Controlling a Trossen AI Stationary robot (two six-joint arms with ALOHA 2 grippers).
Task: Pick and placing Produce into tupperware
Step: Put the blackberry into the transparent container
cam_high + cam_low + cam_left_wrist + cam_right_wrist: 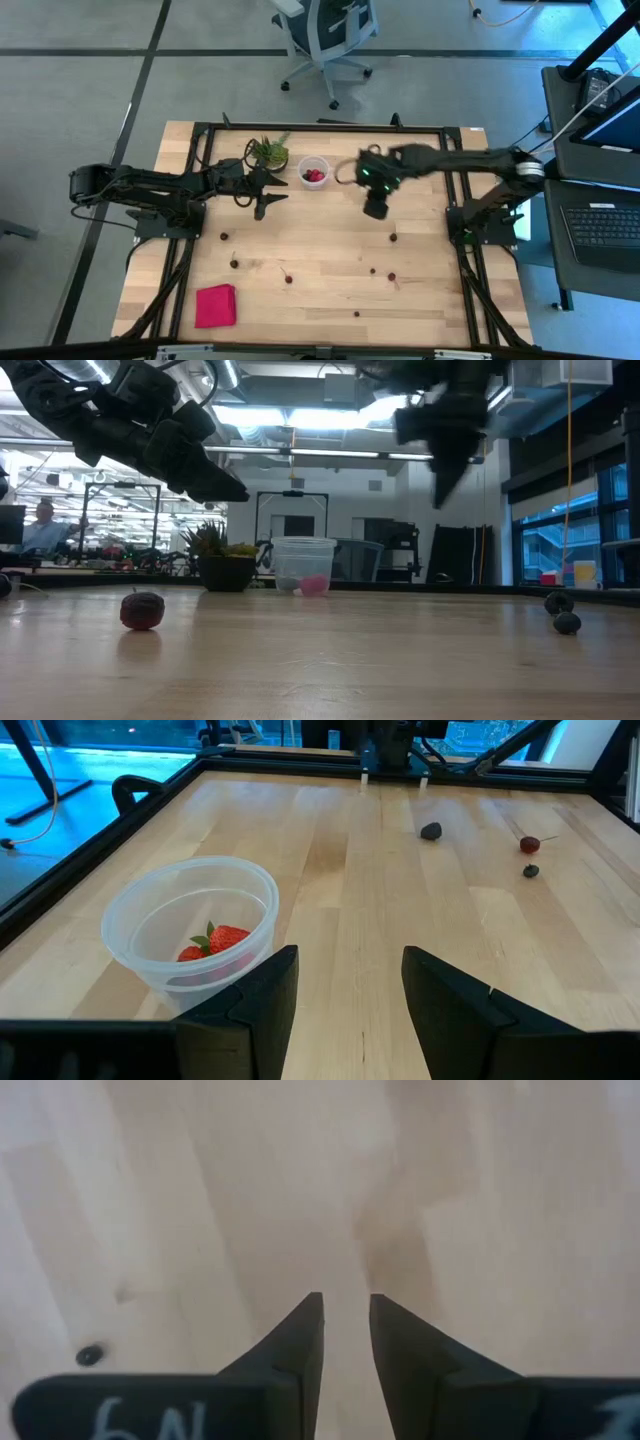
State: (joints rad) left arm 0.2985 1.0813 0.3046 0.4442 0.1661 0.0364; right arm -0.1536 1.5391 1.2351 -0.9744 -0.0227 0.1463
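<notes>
The clear round tupperware (pixel 313 172) stands on the table's far middle with red fruit (pixel 215 942) inside. Several small dark red fruits lie loose on the wood, among them one (pixel 393 237) near the right and one (pixel 288 278) at mid-table. My left gripper (pixel 268 203) hovers open and empty just left of the tupperware (pixel 190 925). My right gripper (pixel 375 208) hangs above bare wood right of the tupperware. It points down, is empty, and has only a narrow gap (pixel 346 1305) between its fingers.
A spiky green potted plant (pixel 268 152) stands just left of the tupperware at the far edge. A pink-red square cloth (pixel 215 305) lies at the near left. A black metal frame (pixel 320 127) borders the table. Bare wood lies between the arms.
</notes>
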